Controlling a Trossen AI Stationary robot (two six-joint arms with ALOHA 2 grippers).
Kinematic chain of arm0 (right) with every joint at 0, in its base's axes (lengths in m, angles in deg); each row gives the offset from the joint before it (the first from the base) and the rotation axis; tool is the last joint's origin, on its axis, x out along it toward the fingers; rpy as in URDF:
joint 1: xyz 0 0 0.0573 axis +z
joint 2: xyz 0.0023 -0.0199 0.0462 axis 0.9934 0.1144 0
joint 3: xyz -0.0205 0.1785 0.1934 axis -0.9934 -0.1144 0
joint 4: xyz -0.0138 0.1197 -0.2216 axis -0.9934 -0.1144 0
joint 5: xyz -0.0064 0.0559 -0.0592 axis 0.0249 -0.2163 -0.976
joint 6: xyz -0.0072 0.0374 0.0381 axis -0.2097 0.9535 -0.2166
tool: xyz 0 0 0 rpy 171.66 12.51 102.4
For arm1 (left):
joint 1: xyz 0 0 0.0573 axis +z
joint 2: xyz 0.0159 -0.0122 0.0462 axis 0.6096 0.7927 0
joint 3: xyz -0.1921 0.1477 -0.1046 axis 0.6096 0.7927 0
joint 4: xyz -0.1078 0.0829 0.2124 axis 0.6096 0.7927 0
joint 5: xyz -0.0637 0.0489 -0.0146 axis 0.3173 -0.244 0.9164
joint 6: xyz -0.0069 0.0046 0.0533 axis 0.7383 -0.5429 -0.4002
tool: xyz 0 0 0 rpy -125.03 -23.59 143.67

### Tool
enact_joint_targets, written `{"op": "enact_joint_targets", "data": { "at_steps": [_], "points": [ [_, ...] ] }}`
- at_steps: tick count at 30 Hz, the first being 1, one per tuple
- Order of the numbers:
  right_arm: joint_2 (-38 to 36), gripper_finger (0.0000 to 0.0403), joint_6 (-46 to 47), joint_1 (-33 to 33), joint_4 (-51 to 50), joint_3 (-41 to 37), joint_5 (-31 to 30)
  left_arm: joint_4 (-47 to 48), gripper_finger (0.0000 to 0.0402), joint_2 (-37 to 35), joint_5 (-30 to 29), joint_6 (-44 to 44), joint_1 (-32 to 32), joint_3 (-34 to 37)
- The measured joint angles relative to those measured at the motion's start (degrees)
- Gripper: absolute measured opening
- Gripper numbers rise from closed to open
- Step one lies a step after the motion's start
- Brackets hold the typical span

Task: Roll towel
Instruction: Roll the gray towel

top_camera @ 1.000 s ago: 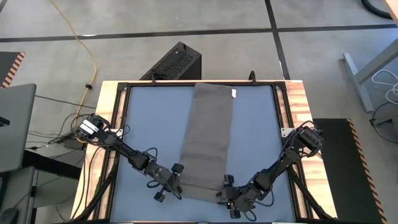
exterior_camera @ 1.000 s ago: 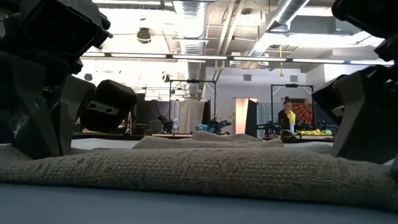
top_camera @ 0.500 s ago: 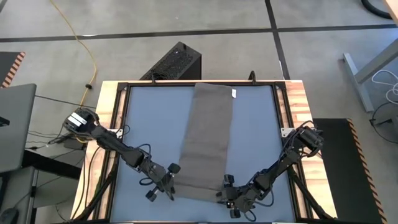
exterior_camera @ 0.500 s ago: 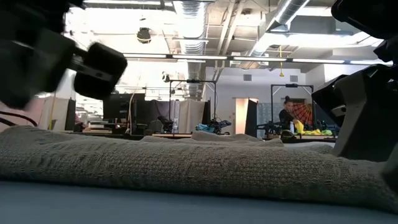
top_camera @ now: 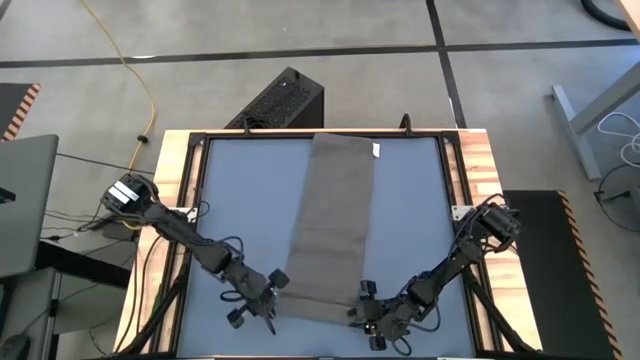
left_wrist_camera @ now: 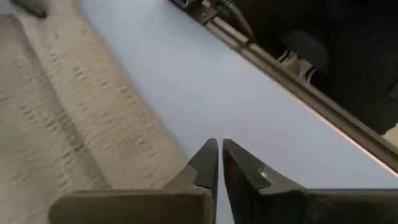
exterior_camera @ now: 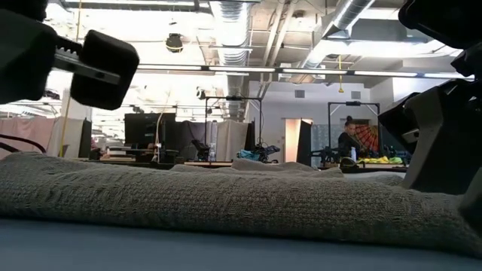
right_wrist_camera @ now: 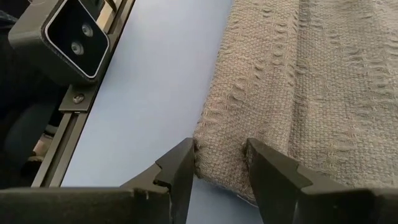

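The left pincer sits low over the bench at the near left corner of the towel; in the left wrist view its two fingers are pressed almost together with nothing between them, over bare blue surface just beside the towel's edge. The right pincer is at the near right corner of the towel; in the right wrist view its fingers are spread apart and straddle the corner of the towel's near hem, the cloth lying between them without being clamped. The towel lies flat as a long taupe strip down the middle of the bench, running from the far edge to the near edge, with a small white tag at its far right corner. In the low view the near hem of the towel spans the width of the picture, lying on the blue surface. A black box stands on the floor beyond the far edge of the bench.
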Motion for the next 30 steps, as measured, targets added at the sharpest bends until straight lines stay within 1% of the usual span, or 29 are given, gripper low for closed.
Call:
{"op": "enact_joint_targets", "data": {
  "at_steps": [4, 6, 9, 13, 16, 25, 30],
  "points": [
    [0.0, 0.0172, 0.02, 0.0, -0.01, -0.02, 0.02, 6.68, 0.0066, -0.01, -1.78, -2.5, 0.0, -3.3],
    [0.0, 0.0172, 0.02, 0.0, -0.01, -0.02, 0.04, 6.99, 0.0099, -0.01, -3.27, -3.34, -0.02, -3.9],
    [0.02, 0.0172, 0.04, 0.0, -0.03, -0.04, 0.07, 7.74, 0.0144, 0.03, -3.67, -4.77, -0.09, -3.89],
    [0.04, 0.0172, 0.02, 0.0, -0.06, -0.04, 0.11, 10.12, 0.0186, 0.34, -6.56, -4.89, -0.5, -3.85],
    [0.04, 0.0172, -0.22, 0.0, -0.12, -0.04, 0.13, 9.95, 0.0197, 0.34, -9.93, -5.85, -0.99, -3.32],
    [0.04, 0.0172, -0.31, 0.0, -0.41, -0.04, -0.17, 0.37, 0.0198, 0.55, -10.78, -5.6, -1.53, 2.52],
    [0.07, 0.0172, -0.41, 0.0, -0.54, -0.04, -0.52, -3.06, 0.0198, 4.92, -11.84, -5.62, -1.49, 2.8]
  ]
}}
